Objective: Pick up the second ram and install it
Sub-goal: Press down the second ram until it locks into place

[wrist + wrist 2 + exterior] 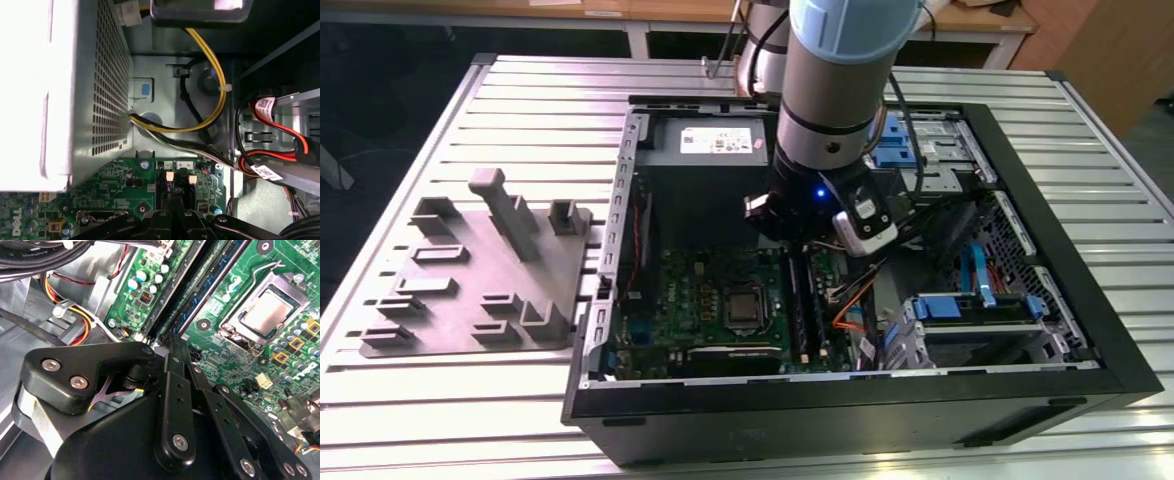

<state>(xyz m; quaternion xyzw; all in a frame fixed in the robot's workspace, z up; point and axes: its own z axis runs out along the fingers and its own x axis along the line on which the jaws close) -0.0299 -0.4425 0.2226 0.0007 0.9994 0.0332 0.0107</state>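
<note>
Exterior view: green motherboard [720,290], perhaps long black slots [803,300].

The exterior view looks down from high up at the open case [854,250] on the desk [520,390], taking in the arm [834,90]. Both wrist views sit close above the motherboard [235,330], past the end effector [172,370] linkage; they share the memory slots [172,182].

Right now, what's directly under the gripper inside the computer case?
Under the gripper lie the green motherboard and its long black RAM slots, beside the CPU socket. The gripper body covers the slots' near ends, so I cannot tell if the second ram is seated.
</note>
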